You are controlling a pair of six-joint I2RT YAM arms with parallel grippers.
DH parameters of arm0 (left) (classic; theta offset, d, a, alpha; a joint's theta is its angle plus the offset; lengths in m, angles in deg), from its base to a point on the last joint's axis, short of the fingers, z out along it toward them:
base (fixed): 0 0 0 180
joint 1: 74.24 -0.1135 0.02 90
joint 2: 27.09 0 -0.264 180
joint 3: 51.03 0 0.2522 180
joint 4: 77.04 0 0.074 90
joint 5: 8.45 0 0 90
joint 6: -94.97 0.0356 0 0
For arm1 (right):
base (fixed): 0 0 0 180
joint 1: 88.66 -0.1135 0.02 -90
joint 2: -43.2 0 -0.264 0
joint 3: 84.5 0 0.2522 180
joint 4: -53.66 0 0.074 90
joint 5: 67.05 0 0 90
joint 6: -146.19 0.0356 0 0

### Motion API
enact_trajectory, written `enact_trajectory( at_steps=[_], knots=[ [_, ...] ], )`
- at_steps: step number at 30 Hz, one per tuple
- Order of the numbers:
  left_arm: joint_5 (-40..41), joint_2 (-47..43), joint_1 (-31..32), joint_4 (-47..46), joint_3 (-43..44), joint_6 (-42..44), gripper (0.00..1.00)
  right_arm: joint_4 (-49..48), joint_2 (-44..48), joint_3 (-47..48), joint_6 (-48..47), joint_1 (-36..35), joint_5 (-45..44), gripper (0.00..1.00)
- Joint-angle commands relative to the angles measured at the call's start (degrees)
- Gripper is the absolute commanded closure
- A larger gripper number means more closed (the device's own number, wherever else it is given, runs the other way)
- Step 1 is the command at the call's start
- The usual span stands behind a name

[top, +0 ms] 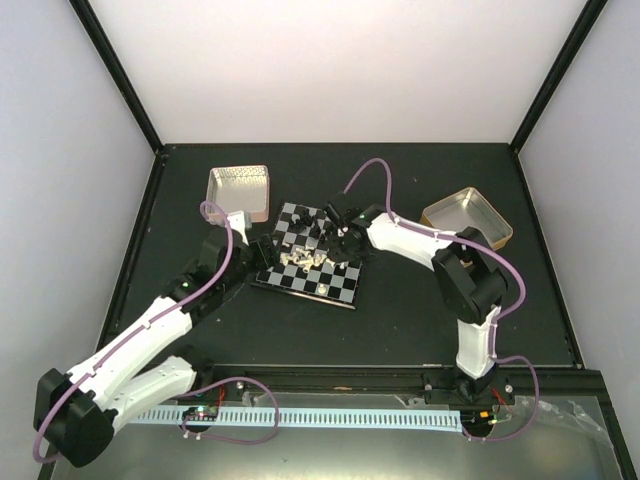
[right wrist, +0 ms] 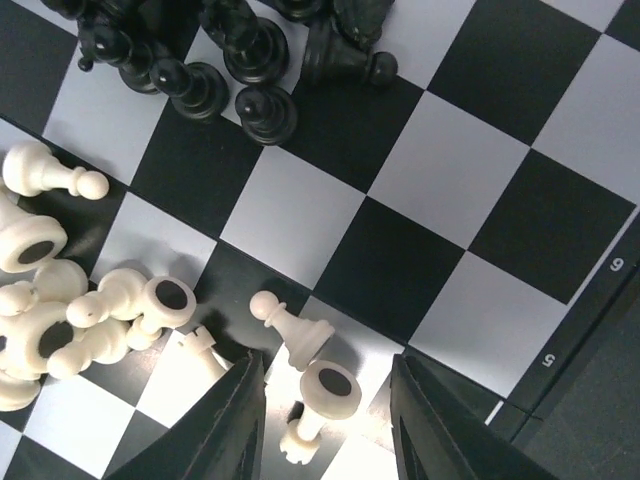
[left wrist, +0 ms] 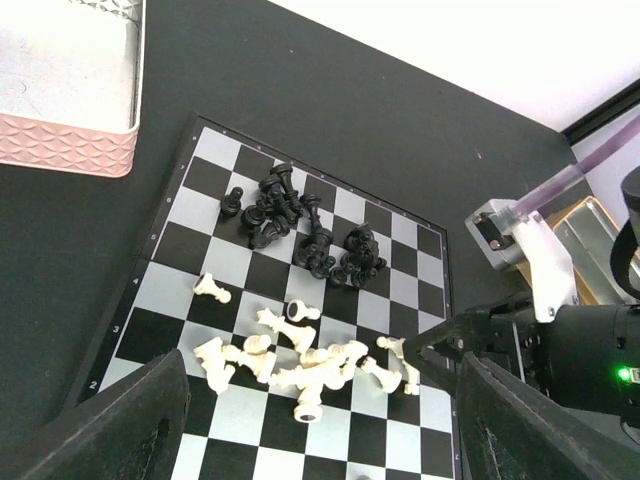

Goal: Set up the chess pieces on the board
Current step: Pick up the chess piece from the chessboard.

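The board [top: 335,285] lies mid-table with its pieces heaped on it. Black pieces [left wrist: 310,225] cluster on the far squares and white pieces [left wrist: 300,360] lie toppled nearer me. My left gripper [left wrist: 320,420] hangs open above the board's near-left side, nothing between its fingers. My right gripper [right wrist: 325,385] is low over the right end of the white heap, open. A fallen white pawn [right wrist: 295,330] and another toppled white piece [right wrist: 330,395] lie between its fingers [right wrist: 235,420], with gaps on both sides. In the left wrist view the right gripper [left wrist: 425,350] tips reach the white pieces.
A pink tin [top: 238,190] stands just beyond the board's left corner. A gold tin [top: 467,218] sits to the right behind the right arm. More black pieces [right wrist: 230,50] lie a few squares beyond the right gripper. The board's right edge [right wrist: 560,340] is close by.
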Motion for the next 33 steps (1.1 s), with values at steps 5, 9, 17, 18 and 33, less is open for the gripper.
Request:
enact_trajectory(
  at_steps=[5,9,17,18,33],
  knots=[
    [-1.8,2.0,-0.3,-1.2,3.8,1.0,0.25,4.9,-3.3,2.5,-5.1,0.0,-1.7,0.72],
    [-1.9,2.2,-0.2,-1.3,3.8,0.8,0.25,4.2,-3.0,1.4,-5.7,0.0,-1.2,0.74],
    [-2.2,2.3,-0.3,-1.2,4.0,0.9,0.25,3.7,-3.8,0.5,-6.0,0.0,-0.2,0.77],
    [-2.2,2.3,-0.2,-1.2,4.0,0.9,0.25,3.6,-3.8,0.4,-6.2,-0.1,-0.2,0.77],
    [-13.6,1.2,0.9,-12.3,-0.8,4.3,0.27,-8.9,17.1,-13.2,5.4,1.0,15.6,0.86]
  ],
)
